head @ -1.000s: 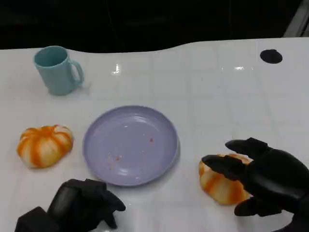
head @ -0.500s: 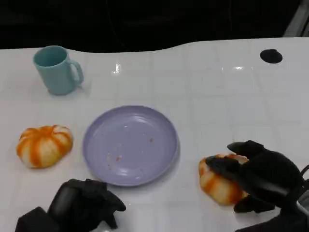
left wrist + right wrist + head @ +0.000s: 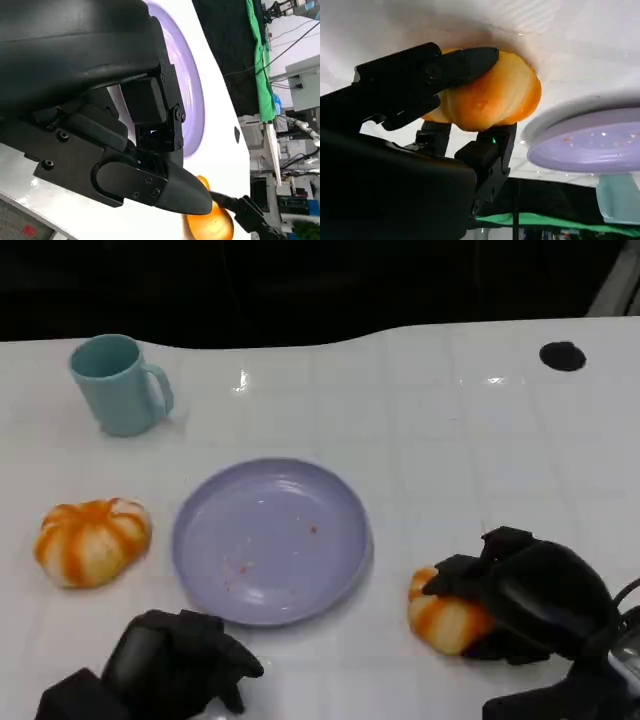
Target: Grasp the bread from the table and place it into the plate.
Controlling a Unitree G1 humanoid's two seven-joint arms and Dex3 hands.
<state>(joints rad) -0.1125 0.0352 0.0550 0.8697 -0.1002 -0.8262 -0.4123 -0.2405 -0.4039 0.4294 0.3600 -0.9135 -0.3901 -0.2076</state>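
Nearest the robot, the right hand has closed down since a second ago: its fingers, then spread above the bread, are now wrapped over the top and far side of it. The right wrist view shows fingers pressing the loaf from one side and another from the opposite side, so the bread is clamped. The loaf still sits on the white table, just right of the purple plate and apart from its rim, and it looks nudged slightly toward the plate.

The left hand lies just in front of the plate's near edge, unmoved, fingers curled in with nothing in them.

The plate is bare apart from a few crumbs. Left of the plate lies a second orange-striped bun. Beyond the plate to the left stands a teal mug; far right of the plate is a small black disc.
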